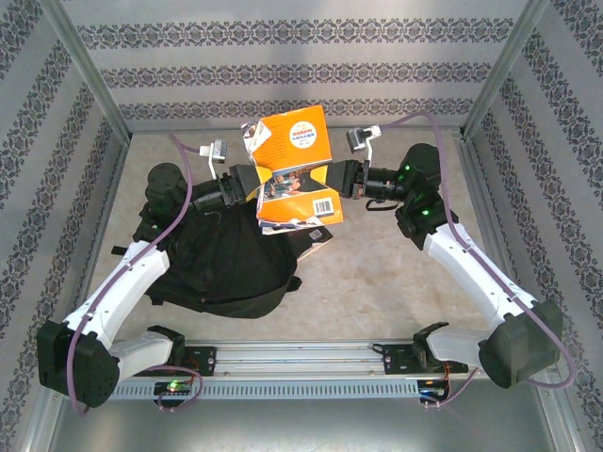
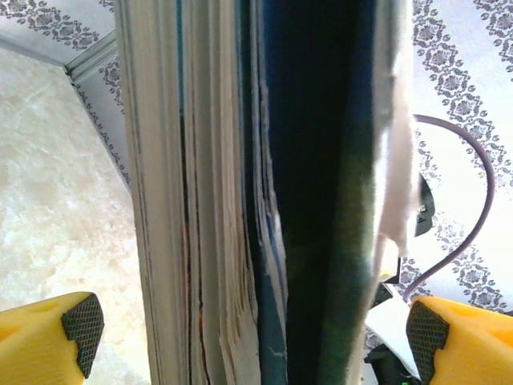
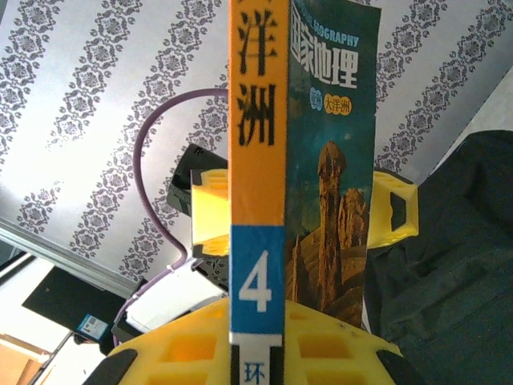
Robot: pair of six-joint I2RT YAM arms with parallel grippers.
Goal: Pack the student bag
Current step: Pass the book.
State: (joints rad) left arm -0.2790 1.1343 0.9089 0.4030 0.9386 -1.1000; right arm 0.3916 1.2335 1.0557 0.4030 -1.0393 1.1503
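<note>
The black backpack (image 1: 217, 264) lies flat on the left half of the counter (image 1: 396, 282), reaching from about mid-depth towards the near edge. The left arm stretches over its left side.

An orange book (image 1: 294, 155) hangs in the air above the bag's far right corner, tilted, with its barcode side towards the overhead camera. The right pincer (image 1: 337, 179) has it clamped by the right edge. From the right wrist, the yellow fingers (image 3: 321, 353) sit tight on either side of the orange spine, which has a white 4 on a blue band and a teal cover beside it.

The left pincer (image 1: 252, 184) meets the book from the opposite side with its jaws spread wide. From the left wrist, the page edges and a dark blue cover (image 2: 208, 200) run between the two black pads (image 2: 80, 321). The left pad stands clear of the paper, so this pincer straddles the book without gripping it.

Something flat, dark with a pale edge, pokes out below the book at the bag's right edge (image 1: 316, 231); I cannot tell what it is.
</note>
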